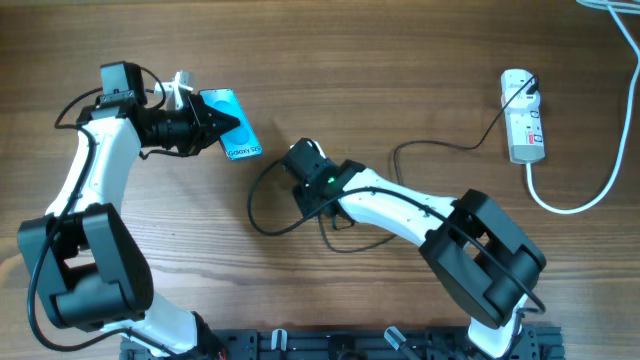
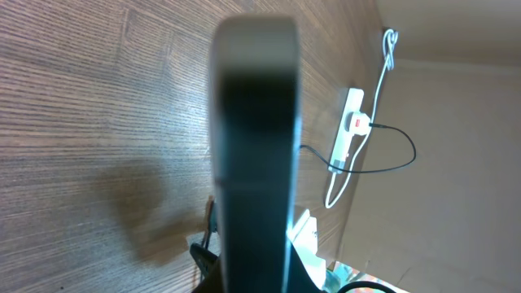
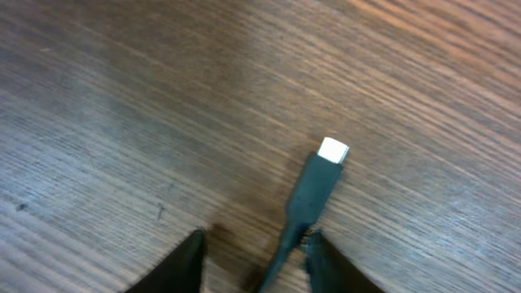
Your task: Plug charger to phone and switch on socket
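The phone (image 1: 232,122), teal screen with a white strip at its near end, is held off the table in my left gripper (image 1: 212,122), which is shut on it. In the left wrist view the phone (image 2: 254,146) shows edge-on as a dark blurred slab between the fingers. The charger cable (image 1: 262,205) loops on the table below my right gripper (image 1: 299,160). In the right wrist view its metal-tipped connector (image 3: 316,183) lies on the wood, the cable running between my open right fingers (image 3: 254,254) and touching the right one. The socket (image 1: 522,118) lies far right with the black plug (image 1: 530,92) in it.
The socket's thick white cord (image 1: 585,200) curves along the right edge of the table. The socket (image 2: 352,122) and black cable also show far off in the left wrist view. The right arm's body (image 1: 480,250) crosses the lower right.
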Available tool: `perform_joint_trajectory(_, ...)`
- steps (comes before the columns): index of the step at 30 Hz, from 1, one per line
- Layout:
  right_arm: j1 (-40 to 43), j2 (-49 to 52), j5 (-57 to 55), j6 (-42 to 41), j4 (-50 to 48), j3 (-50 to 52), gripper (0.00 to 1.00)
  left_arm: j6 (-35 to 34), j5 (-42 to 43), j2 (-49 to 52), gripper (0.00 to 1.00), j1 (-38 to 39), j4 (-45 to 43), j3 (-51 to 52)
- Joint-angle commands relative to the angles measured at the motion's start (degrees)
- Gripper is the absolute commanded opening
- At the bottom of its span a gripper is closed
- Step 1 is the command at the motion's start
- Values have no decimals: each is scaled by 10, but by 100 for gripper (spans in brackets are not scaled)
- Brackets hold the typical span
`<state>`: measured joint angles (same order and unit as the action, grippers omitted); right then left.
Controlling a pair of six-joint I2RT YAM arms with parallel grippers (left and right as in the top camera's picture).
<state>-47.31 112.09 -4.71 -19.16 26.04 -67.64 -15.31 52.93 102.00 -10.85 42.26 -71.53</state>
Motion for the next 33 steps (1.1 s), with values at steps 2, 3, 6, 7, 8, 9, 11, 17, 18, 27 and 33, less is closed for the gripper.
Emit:
perform_joint_trajectory(2, 6, 19, 5, -5, 5, 6, 55, 8, 10, -10, 4, -3, 0, -5)
perform_joint_trajectory(3, 6, 20, 5, -6, 5, 6, 54, 8, 10, -10, 4, -3, 0, -5)
perform_joint_trajectory(6, 6, 26, -9, -28, 8, 6, 57, 8, 10, -10, 4, -3, 0, -5)
perform_joint_trajectory(7, 6, 29, -27, -45, 8, 6, 59, 8, 10, -10, 4, -3, 0, -5)
perform_joint_trajectory(8, 7, 31, -45, -59, 5, 6, 60, 8, 10, -10, 4, -3, 0, -5)
perform_joint_trajectory(9, 9, 32, -48, -66, 4, 6, 60, 8, 10, -10, 4, -3, 0, -5)
perform_joint_trajectory(11, 14, 32, -47, -82, 5, 6, 59, 8, 10, -10, 4, -3, 0, -5)
perform_joint_trajectory(17, 17, 32, -43, -84, 5, 6, 26, 8, 10, -10, 4, -3, 0, -5)
perform_joint_trajectory(18, 17, 32, -43, -84, 5, 6, 22, 8, 10, -10, 4, -3, 0, -5)
perform_joint_trajectory(27, 17, 32, -12, -81, 7, 6, 11, 8, 10, -10, 4, -3, 0, -5)
perform_joint_trajectory(33, 17, 32, -3, -80, 8, 6, 4, 8, 10, -10, 4, -3, 1, -5)
